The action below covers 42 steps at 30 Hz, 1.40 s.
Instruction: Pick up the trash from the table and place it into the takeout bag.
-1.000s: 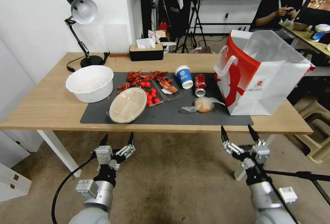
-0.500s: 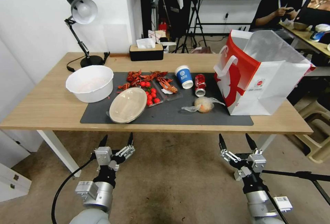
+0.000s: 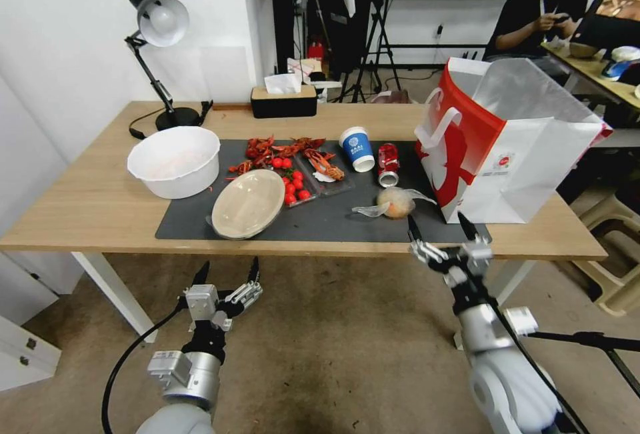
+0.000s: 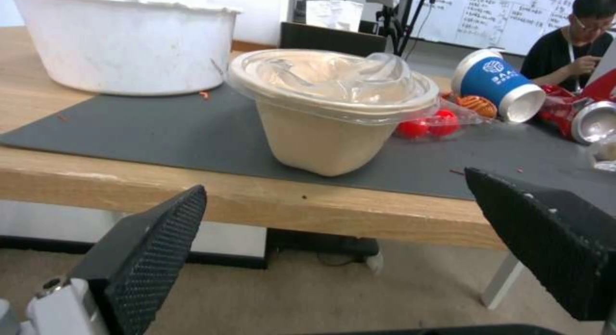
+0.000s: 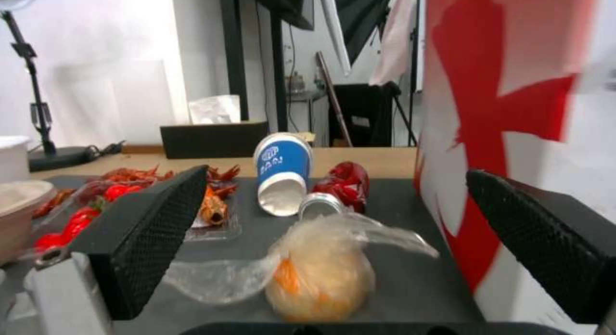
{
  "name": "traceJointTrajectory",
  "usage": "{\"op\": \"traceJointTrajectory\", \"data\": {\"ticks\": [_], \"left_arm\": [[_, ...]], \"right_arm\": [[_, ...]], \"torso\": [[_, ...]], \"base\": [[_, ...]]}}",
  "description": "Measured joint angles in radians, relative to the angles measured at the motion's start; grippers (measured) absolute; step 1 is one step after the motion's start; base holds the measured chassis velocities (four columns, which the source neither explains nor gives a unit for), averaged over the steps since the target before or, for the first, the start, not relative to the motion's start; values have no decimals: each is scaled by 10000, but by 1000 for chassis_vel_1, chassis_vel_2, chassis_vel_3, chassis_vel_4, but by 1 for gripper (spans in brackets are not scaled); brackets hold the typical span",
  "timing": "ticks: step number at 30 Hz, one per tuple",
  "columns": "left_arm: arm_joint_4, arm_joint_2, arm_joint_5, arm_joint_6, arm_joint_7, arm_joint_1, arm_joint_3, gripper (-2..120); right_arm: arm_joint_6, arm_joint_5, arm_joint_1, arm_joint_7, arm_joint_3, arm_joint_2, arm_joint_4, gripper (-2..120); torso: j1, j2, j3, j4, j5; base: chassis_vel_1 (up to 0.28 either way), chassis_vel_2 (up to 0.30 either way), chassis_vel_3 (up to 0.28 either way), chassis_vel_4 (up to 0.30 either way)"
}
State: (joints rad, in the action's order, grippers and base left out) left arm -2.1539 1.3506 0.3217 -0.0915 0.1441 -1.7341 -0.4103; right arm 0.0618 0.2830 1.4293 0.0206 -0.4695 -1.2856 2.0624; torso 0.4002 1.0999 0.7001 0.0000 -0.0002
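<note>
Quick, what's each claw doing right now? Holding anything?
Left claw: open, empty, below the table edge.
Right claw: open, empty, at the table edge facing the small clear bag.

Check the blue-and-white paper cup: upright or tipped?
Tipped. The blue-and-white paper cup lies on its side on the mat, white base facing the right gripper, next to the crushed red can.

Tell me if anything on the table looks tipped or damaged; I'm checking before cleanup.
Yes. The blue-and-white paper cup lies on its side on the dark mat, and the red can beside it is crushed. The beige bowl sits flat.
</note>
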Motion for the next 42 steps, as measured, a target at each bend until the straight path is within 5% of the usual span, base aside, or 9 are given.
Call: {"op": "traceJointTrajectory", "data": {"ticks": [11,24,34,36,41,42], "left_arm": [[-20,27,-59,-16,-4,-42,-48,100],[-38,73,-95,-73,39,-125,-140,100],[-13,82,-96,-114,63,-120,-152,100],[-3,82,-95,-116,65,-116,-152,100],[-1,83,-96,-118,67,-112,-151,100],[0,84,-97,-129,72,-111,-148,100]], "right_arm": [[-1861,209,-1954,1287,1004,175,-734,100],[-5145,1045,-3706,3404,2052,-28,-1707,100],[-5755,1305,-3789,3726,2099,-182,-1786,96],[-5801,1343,-3790,3724,2087,-201,-1794,81],[-5835,1379,-3779,3718,2070,-200,-1786,69],[-5861,1448,-3745,3693,2060,-186,-1753,59]], "torso": [[0,0,0,0,1],[-2,1,0,1,2],[-2,1,0,-1,1],[-2,1,0,0,2],[-1,1,0,0,1],[-2,1,-1,-1,2]], "base": [[0,0,0,0],[0,0,0,0],[0,0,0,0],[0,0,0,0],[0,0,0,0],[0,0,0,0]]}}
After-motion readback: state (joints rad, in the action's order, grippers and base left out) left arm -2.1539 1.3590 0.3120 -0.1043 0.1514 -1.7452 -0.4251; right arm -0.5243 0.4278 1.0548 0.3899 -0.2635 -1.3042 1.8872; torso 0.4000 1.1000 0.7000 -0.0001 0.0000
